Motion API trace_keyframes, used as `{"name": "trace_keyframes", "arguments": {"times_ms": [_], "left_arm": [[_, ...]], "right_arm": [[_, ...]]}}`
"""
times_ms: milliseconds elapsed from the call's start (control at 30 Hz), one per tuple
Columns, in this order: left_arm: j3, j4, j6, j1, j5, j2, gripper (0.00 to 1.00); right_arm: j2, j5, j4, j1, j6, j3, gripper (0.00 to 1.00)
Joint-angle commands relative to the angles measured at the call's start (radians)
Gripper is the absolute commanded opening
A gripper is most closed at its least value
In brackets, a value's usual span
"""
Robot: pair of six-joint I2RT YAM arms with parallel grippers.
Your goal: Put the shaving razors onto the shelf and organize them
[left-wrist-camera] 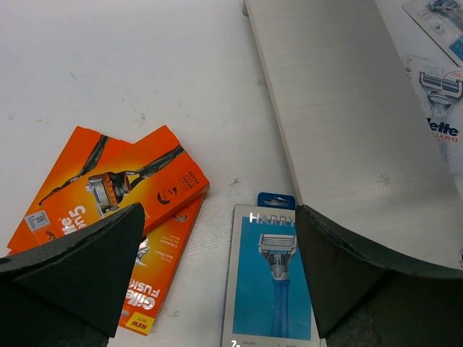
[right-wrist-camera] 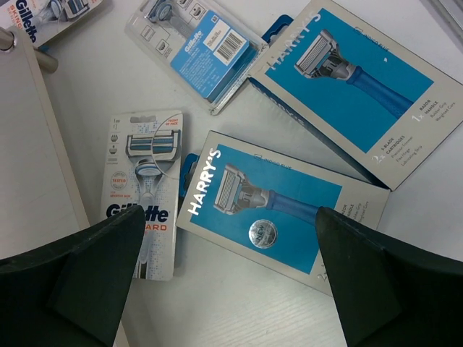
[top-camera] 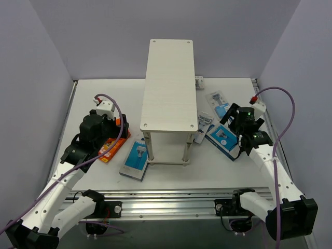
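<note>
Now both grippers hang with jaws spread wide and nothing between them: the left gripper [left-wrist-camera: 221,207] hovers above overlapping orange Gillette Fusion boxes [left-wrist-camera: 130,181] and a blue Harry's box [left-wrist-camera: 268,282], all flat on the white table [top-camera: 104,93] left of the shelf [top-camera: 170,83], while the right gripper [right-wrist-camera: 231,210] hovers over two more Harry's boxes [right-wrist-camera: 268,206], with a white Gillette SkinGuard pack [right-wrist-camera: 145,195] and a clear blister pack [right-wrist-camera: 195,50] just beside them, right of the shelf

White table [top-camera: 93,96] bears the shelf [top-camera: 170,83], razor packs [top-camera: 136,160] scattered beside it.
</note>
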Motion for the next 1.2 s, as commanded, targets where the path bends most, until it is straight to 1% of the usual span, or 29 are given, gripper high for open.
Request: {"name": "trace_keyframes", "arguments": {"times_ms": [0, 133, 267, 433, 567, 667, 700, 767, 800, 867, 900, 933, 967, 1000, 1033, 1067, 1100, 1167], "left_arm": [[0.041, 0.025, -0.007, -0.006, 0.012, 0.002, 0.94], [0.044, 0.021, -0.016, -0.007, 0.002, 0.008, 0.94], [0.048, -0.001, -0.028, -0.015, -0.038, 0.014, 0.94], [0.064, -0.021, -0.045, -0.016, -0.058, -0.002, 0.94], [0.058, -0.01, -0.044, -0.03, -0.072, -0.036, 0.94], [0.051, -0.002, -0.044, -0.039, -0.084, -0.036, 0.94], [0.054, -0.005, -0.044, -0.041, -0.084, -0.035, 0.94], [0.058, -0.005, -0.047, -0.041, -0.078, -0.029, 0.94], [0.058, -0.005, -0.048, -0.041, -0.075, -0.03, 0.94], [0.057, -0.005, -0.051, -0.041, -0.066, -0.029, 0.94], [0.058, -0.005, -0.051, -0.042, -0.06, -0.027, 0.94], [0.06, -0.004, -0.051, -0.042, -0.055, -0.027, 0.94], [0.06, -0.005, -0.051, -0.044, -0.055, -0.029, 0.94], [0.06, -0.004, -0.051, -0.044, -0.055, -0.03, 0.94], [0.06, -0.004, -0.048, -0.045, -0.054, -0.029, 0.94], [0.06, -0.005, -0.047, -0.048, -0.058, -0.03, 0.94], [0.061, -0.007, -0.042, -0.048, -0.061, -0.029, 0.94], [0.063, -0.013, -0.036, -0.058, -0.078, -0.022, 0.94]], "right_arm": [[-0.042, 0.001, 0.007, 0.017, -0.011, -0.012, 1.0], [-0.086, -0.011, 0.051, 0.017, -0.026, -0.062, 1.0], [-0.102, -0.005, 0.065, 0.017, -0.046, -0.081, 1.0], [-0.066, -0.027, 0.08, 0.017, -0.072, -0.084, 1.0], [-0.023, -0.108, 0.114, 0.017, -0.107, -0.081, 1.0], [0.016, -0.149, 0.182, 0.016, -0.088, -0.093, 0.99], [0.049, -0.186, 0.249, 0.016, -0.078, -0.096, 0.99], [0.1, -0.211, 0.294, 0.014, -0.042, -0.076, 0.97], [0.164, -0.226, 0.316, 0.014, -0.031, -0.029, 0.96], [0.236, -0.24, 0.332, 0.011, -0.018, 0.035, 0.93], [0.311, -0.245, 0.344, 0.007, -0.003, 0.072, 0.91], [0.347, -0.26, 0.355, 0.004, 0.003, 0.142, 0.89], [0.386, -0.301, 0.37, -0.002, 0.012, 0.178, 0.85], [0.466, -0.327, 0.398, -0.015, 0.034, 0.21, 0.82], [0.506, -0.376, 0.407, -0.024, 0.047, 0.279, 0.79], [0.549, -0.401, 0.418, -0.032, 0.061, 0.313, 0.75], [0.63, -0.425, 0.438, -0.047, 0.089, 0.35, 0.72], [0.71, -0.502, 0.464, -0.061, 0.112, 0.448, 0.67]]}}
